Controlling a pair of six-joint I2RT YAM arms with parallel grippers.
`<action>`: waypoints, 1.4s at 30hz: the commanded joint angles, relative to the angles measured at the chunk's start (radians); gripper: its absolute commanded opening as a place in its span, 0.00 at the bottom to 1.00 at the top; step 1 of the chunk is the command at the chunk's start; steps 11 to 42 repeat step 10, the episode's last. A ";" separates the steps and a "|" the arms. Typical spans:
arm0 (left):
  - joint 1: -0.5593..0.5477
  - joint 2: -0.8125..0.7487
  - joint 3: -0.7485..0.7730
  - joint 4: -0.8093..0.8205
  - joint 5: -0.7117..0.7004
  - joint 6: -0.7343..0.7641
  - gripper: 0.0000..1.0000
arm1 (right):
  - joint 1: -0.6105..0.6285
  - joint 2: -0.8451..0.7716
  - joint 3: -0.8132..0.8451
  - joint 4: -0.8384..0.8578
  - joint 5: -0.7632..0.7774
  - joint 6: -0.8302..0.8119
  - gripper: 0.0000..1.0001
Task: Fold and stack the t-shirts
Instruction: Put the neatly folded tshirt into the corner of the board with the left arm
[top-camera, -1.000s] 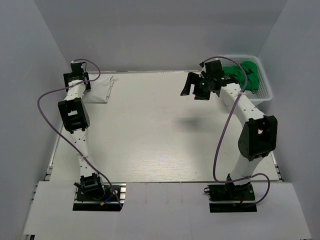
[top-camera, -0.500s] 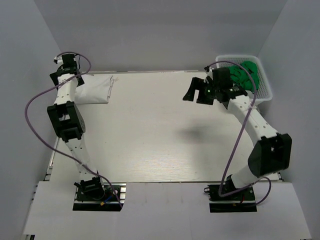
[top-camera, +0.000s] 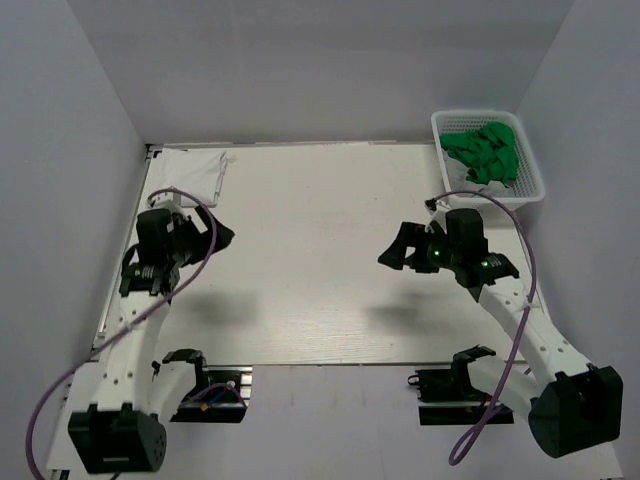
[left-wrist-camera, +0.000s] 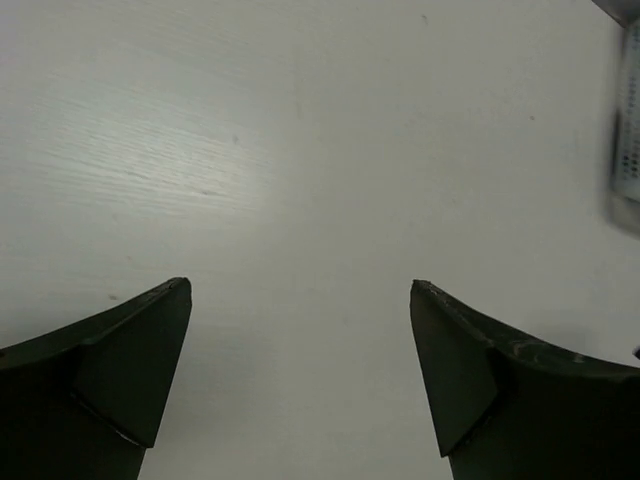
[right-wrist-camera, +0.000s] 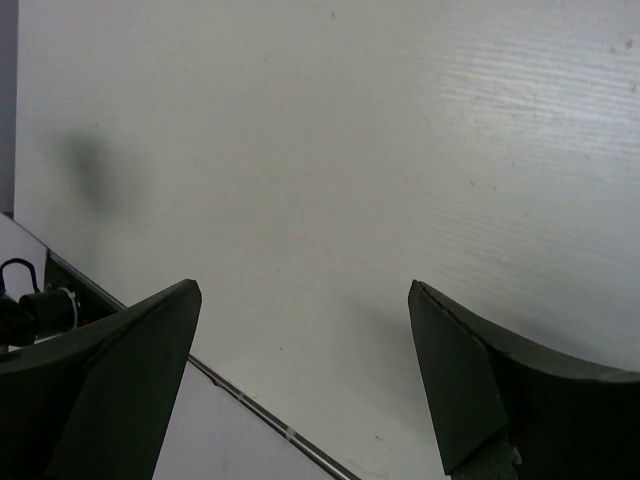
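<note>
Both arms have drawn back from the far side of the table (top-camera: 320, 300). A moment ago the left one reached to the far left corner and the right one stood by the basket; now each hangs over the near half, left by the left edge, right toward the right edge.

Nearest to us, the left gripper (left-wrist-camera: 300, 288) has its jaws spread wide with only bare tabletop between them, so it holds nothing. The right gripper (right-wrist-camera: 304, 288) is the same: fully apart, empty, with bare tabletop under it. Between the two arms we see only plain surface across the middle.

Farther off, the white t-shirt (top-camera: 188, 166) lies flat in the far left corner as a tidy, roughly rectangular piece, which we take to be folded and set down as the start of the stack. In the far right corner the green t-shirts (top-camera: 483, 155) sit heaped and crumpled inside the white basket (top-camera: 475, 113), well apart from both grippers.

We judge that one shirt is done and the next is due to be fetched. That calls for the right arm to reach back into the basket, pinch one green shirt clear of the tangle, lift it over the wall and spread it on the middle of the table.
</note>
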 joint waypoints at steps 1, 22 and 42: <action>-0.016 -0.169 -0.084 0.065 0.147 -0.070 1.00 | -0.002 -0.082 -0.072 0.060 -0.014 0.007 0.90; -0.025 -0.320 -0.055 -0.113 -0.005 0.021 1.00 | 0.001 -0.118 -0.116 0.099 -0.072 0.029 0.90; -0.025 -0.320 -0.055 -0.113 -0.005 0.021 1.00 | 0.001 -0.118 -0.116 0.099 -0.072 0.029 0.90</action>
